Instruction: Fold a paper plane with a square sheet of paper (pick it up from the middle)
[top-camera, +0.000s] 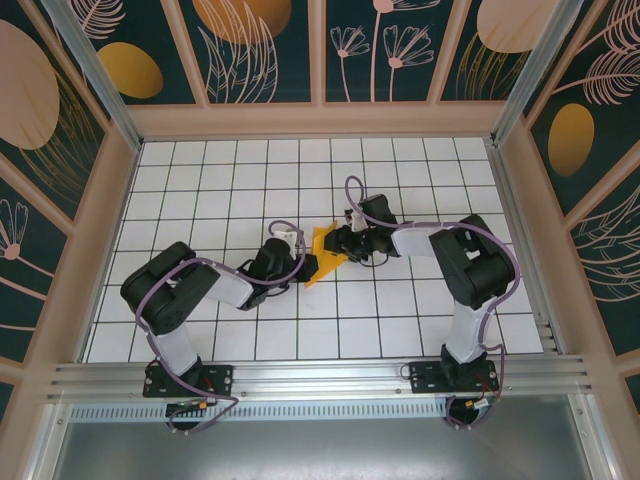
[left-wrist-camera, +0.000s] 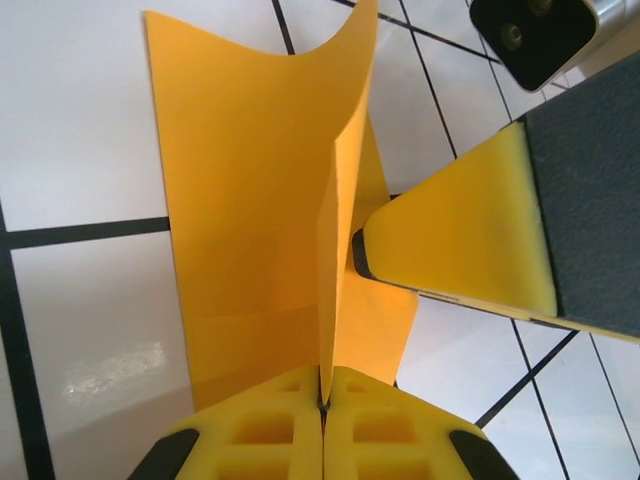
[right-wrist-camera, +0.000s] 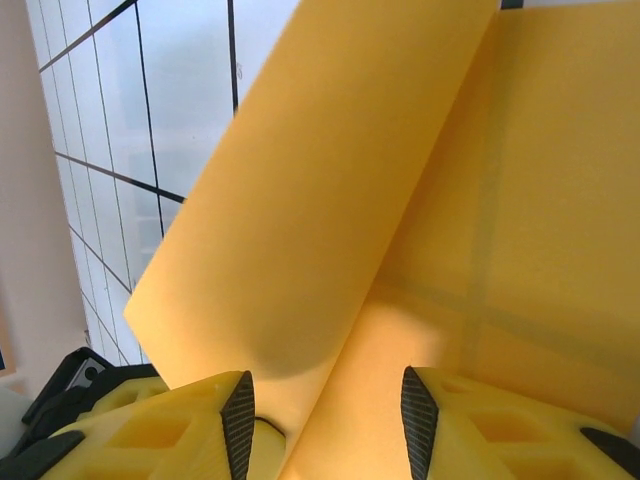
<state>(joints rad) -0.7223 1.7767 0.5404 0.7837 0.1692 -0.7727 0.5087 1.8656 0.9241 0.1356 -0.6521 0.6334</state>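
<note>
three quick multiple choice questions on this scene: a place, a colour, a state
1. Where is the sheet of paper? A) middle of the table B) far left corner C) near right corner
2. Its colour? A) blue B) orange-yellow C) white
3. The left end effector is: A) wide open B) shut on the paper C) off to one side
Answers: 1 A, it is over the centre tiles; 2 B, bright orange-yellow in every view; 3 B, its pads meet with the sheet's edge pinched between.
</note>
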